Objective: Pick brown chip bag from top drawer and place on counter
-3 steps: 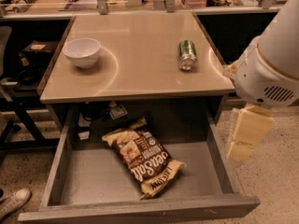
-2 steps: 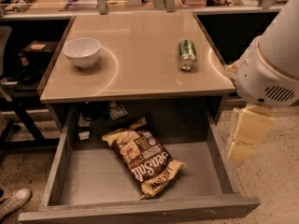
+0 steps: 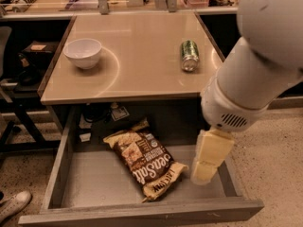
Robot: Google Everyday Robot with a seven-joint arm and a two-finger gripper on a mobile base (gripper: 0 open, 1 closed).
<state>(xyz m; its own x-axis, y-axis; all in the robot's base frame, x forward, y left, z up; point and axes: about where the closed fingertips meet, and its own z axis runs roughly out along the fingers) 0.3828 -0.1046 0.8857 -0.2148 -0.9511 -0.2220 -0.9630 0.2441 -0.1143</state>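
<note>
Lying diagonally on the flat grey bottom of the open top drawer (image 3: 90, 186) is the brown chip bag (image 3: 144, 161), label up, one tan end pointing back-left under the counter and the other toward the front panel. It sits about mid-drawer, touching nothing but the drawer floor. Just to its right hangs the claw (image 3: 204, 170), a pale yellow piece pointing down into the right side of the drawer, near the bag's front end but apart from it. Whether the claw is released or clenched, I cannot tell, and it holds nothing that shows. Above it, the big white arm (image 3: 258, 65) fills the right of the view. Up top, the beige counter (image 3: 142, 74) carries a white bowl (image 3: 83, 52) at left and a green can (image 3: 190, 56) lying on its side at right, well apart.
</note>
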